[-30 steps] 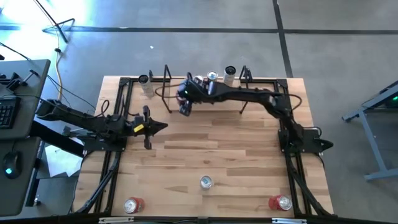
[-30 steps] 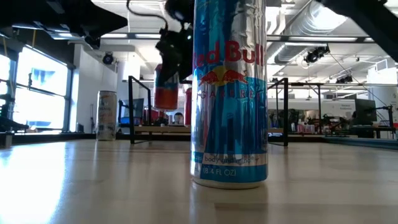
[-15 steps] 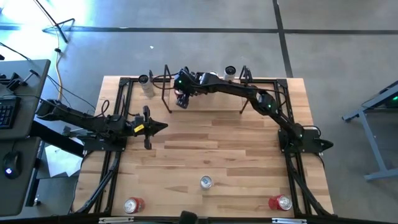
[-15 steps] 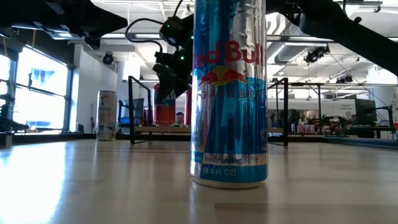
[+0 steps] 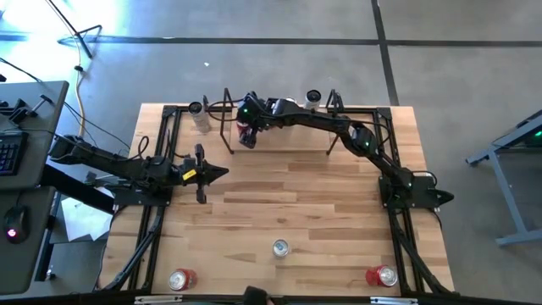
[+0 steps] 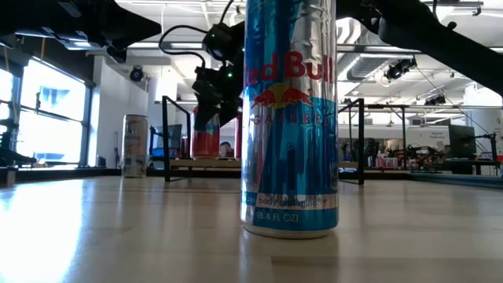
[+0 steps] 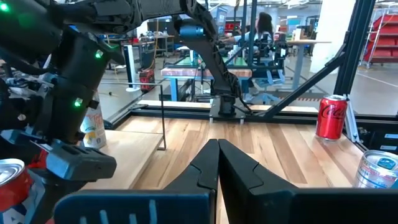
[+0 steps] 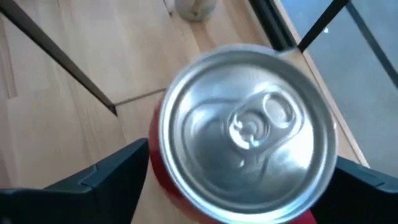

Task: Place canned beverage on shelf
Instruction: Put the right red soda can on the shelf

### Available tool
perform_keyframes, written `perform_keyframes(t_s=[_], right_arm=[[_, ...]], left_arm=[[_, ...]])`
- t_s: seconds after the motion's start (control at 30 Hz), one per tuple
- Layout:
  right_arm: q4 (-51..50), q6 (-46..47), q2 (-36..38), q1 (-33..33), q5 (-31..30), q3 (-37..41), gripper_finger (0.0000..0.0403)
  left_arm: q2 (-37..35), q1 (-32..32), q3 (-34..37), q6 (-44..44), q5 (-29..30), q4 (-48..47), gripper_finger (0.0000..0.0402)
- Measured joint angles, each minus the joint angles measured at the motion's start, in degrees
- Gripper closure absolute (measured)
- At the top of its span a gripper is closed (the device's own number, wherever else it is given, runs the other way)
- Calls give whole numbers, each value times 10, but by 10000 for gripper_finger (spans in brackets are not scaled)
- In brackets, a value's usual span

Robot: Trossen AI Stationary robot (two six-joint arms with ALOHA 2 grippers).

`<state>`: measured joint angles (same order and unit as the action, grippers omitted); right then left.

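Right tool [image 5: 246, 134] sits over the left end of the small light-wood shelf with black rod end frames [image 5: 288, 144], at the desk's [image 5: 279, 203] far edge. Red aluminium beverage can [image 8: 239, 140] stands upright directly under it, between its dark fingers [image 8: 106, 177], which are spread wide on either side of the can; can't tell if they touch it. Can base appears on the shelf board in the low view. Left tool [image 5: 216, 173] waits at desk left, pressed together, well apart from the shelf.
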<state>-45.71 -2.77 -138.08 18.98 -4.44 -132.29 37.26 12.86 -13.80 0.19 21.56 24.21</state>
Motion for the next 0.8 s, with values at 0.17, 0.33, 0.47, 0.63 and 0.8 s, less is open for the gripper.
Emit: perform_keyframes(t_s=[0.17, 0.33, 0.47, 0.63, 0.8], right_arm=[[-5, -8, 0, -5, -37, -20, 34], [-2, -18, 30, -16, -44, -26, 34], [-17, -31, 56, -33, -46, -27, 44], [-44, -50, 73, -54, -68, -25, 104], [-30, -61, 73, -62, -87, 22, 245]], left_arm=[[0, 0, 0, 0, 0, 0, 401], [0, 0, 0, -15, -1, -3, 401], [5, 0, -1, -32, -19, -6, 401], [6, 0, -1, -29, -21, -9, 401], [6, 0, -1, -26, -21, -10, 402]])
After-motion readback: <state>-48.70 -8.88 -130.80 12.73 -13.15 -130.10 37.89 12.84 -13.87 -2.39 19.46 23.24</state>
